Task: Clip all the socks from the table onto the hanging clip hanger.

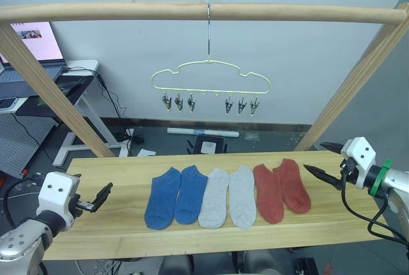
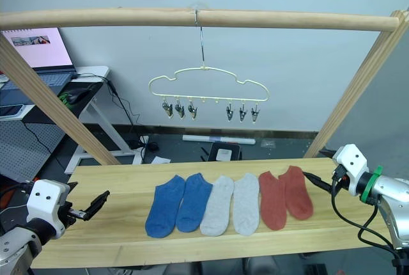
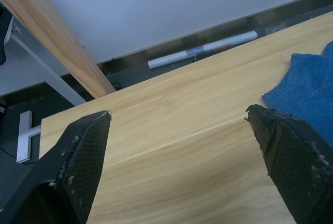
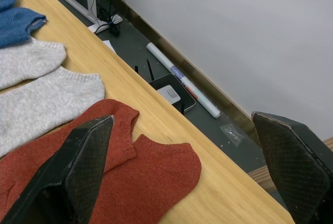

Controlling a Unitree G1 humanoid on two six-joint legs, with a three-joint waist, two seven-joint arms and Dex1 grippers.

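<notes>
On the light-wood table (image 1: 115, 172) a row of socks lies flat: two blue (image 1: 174, 197), two light grey (image 1: 229, 196) and two rust red (image 1: 282, 188). Above them the pale yellow clip hanger (image 1: 211, 77) hangs by its hook from the pole, with several bare metal clips (image 1: 178, 102) along its bottom bar. My left gripper (image 1: 101, 198) hovers open over the table's left end, with a blue sock (image 3: 312, 88) just past one fingertip. Open and holding nothing, my right gripper (image 1: 314, 157) sits at the table's right end, beside the red socks (image 4: 130, 172).
A round wooden pole (image 1: 204, 11) spans the top on slanted wooden legs (image 1: 51, 93) (image 1: 358, 83) that meet the table's far corners. A desk with a laptop (image 1: 32, 45) stands far left. On the floor behind the table lie a white tube (image 1: 204, 132) and a black box (image 1: 209, 144).
</notes>
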